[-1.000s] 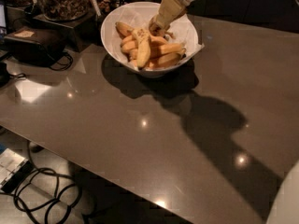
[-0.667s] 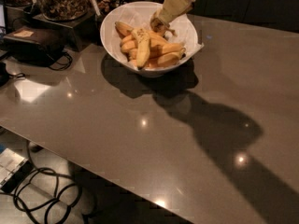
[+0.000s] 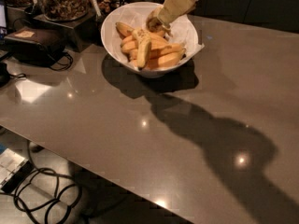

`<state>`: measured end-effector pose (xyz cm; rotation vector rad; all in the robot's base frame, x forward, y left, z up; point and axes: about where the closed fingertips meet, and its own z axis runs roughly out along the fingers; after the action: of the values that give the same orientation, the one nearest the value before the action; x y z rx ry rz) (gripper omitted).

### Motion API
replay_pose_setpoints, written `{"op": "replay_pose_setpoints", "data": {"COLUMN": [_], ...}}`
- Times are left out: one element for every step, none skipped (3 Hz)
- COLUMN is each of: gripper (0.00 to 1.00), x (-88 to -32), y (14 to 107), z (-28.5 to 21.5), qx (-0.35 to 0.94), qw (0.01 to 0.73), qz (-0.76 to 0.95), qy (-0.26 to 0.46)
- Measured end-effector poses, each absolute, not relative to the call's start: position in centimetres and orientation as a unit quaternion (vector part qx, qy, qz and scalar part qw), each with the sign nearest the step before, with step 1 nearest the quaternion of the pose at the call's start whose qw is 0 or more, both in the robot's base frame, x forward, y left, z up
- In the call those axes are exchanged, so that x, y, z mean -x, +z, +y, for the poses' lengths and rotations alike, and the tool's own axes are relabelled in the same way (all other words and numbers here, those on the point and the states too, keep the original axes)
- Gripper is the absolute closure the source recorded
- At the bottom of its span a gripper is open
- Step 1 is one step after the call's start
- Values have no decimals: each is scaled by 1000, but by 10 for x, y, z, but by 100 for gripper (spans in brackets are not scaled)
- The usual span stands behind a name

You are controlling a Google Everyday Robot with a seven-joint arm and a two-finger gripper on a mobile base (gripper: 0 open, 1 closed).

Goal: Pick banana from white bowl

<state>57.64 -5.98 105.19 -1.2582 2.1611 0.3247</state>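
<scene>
The white bowl [image 3: 184, 29], lined with white paper, stands at the back of the grey table and holds several bananas. My gripper [image 3: 155, 23] reaches down into the bowl's back half from the upper right, on a cream-coloured arm. The gripper's dark-speckled fingers show right at its tip. A longer pale banana [image 3: 143, 51] lies across the pile in front of it. Plain orange-yellow bananas [image 3: 166, 59] fill the bowl's right side.
A dark box with a cable [image 3: 35, 45] sits on the table left of the bowl. Jars of nuts [image 3: 63, 1] stand on a metal stand behind it. The table's front edge [image 3: 93, 171] runs diagonally, with cables on the floor [image 3: 37, 190] below.
The arm has tilted up and to the right a little. The gripper has stayed in the bowl's back half, edging slightly up. The bananas have not visibly shifted.
</scene>
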Motion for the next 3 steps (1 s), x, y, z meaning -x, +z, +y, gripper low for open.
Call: {"op": "replay_pose_setpoints", "data": {"gripper": [100, 100, 100], "x": [-576, -539, -537], "y": [1052, 1049, 1046], "z": [-60, -33, -31], "qx": [475, 497, 499], "qw": [305, 268, 269], "qz": [816, 815, 813], "qy": [123, 130, 135]}}
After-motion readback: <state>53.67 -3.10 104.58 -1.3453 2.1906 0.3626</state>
